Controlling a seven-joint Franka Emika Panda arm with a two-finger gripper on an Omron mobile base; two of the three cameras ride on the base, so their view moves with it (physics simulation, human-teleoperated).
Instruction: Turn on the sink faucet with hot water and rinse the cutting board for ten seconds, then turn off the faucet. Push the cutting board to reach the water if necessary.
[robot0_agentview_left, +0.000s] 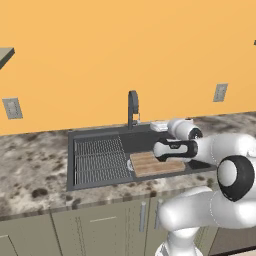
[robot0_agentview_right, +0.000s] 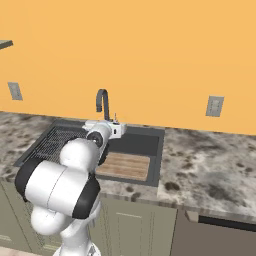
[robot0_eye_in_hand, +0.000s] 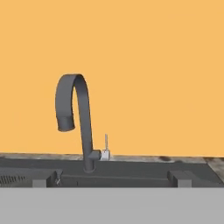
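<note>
The gripper (robot0_eye_in_hand: 113, 178), jaws spread wide and empty, hovered over the sink (robot0_agentview_left: 100, 134) facing the faucet (robot0_eye_in_hand: 83, 127); the board (robot0_agentview_right: 125, 166) lay in the basin's right half.

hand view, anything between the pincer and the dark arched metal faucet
No. In the hand view the stretch from the open pincer to the dark grey arched metal faucet is bare: only the dark sink rim runs below, with no water falling.
</note>
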